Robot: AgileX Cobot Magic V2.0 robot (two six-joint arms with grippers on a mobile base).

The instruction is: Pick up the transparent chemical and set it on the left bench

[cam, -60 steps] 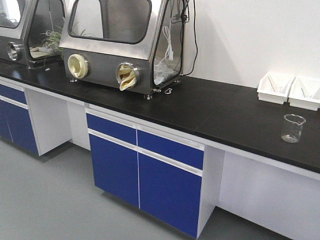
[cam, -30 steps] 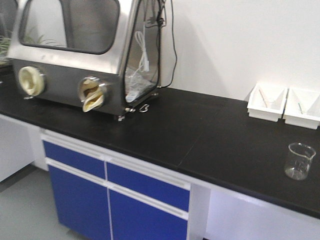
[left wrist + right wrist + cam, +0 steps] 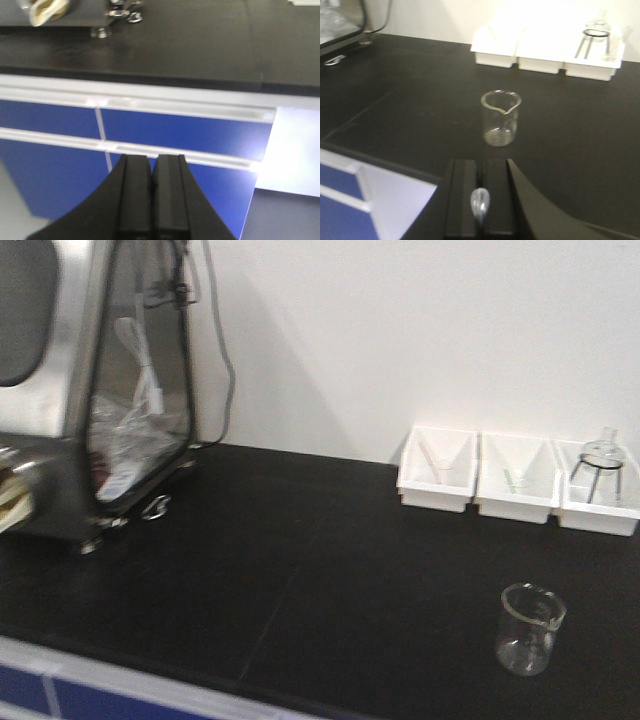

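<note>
Looking through the front camera, I see the clear beaker (image 3: 530, 628) standing upright on the black desk (image 3: 300, 570), in its front right part and well apart from everything else. From the right wrist camera it sits straight ahead of the right tool (image 3: 481, 165), near it but not touching, with its pouring lip turned towards that camera. I cannot make out any liquid inside.

The right tool has its two dark fingers (image 3: 462, 195) pressed together and holds nothing. A small shiny spot shows on the seam between them, and I cannot tell what it is. The left tool (image 3: 152, 162) is likewise pressed together and holds nothing. It hangs off the desk's front edge, facing the blue drawers (image 3: 185, 135) below.

Against the white wall (image 3: 400, 330) at the back, three white trays (image 3: 437, 470) stand side by side, touching one another. The rightmost one holds a small glass flask (image 3: 600, 450) inside a dark wire stand. At the far left of the desk stands a steel box (image 3: 60, 390) with a clear side panel, and a dark cable (image 3: 228, 370) hangs down behind it.
</note>
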